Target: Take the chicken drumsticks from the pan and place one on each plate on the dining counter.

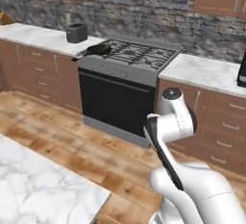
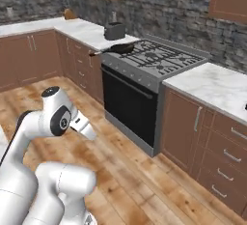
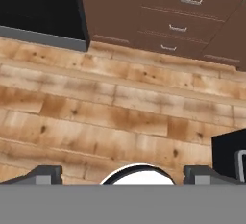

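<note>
Pan (image 1: 97, 50) sits on the stove, far from the spread, empty fingers (image 3: 48, 174)

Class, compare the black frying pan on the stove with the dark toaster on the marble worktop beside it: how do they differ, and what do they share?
The round black frying pan is low and shallow; the boxy dark toaster stands taller. The frying pan sits on the grey gas stove with a long handle reaching past its left edge; the toaster rests on the white marble worktop and shows no handle. Both are dark and stand near the stone wall.
</note>
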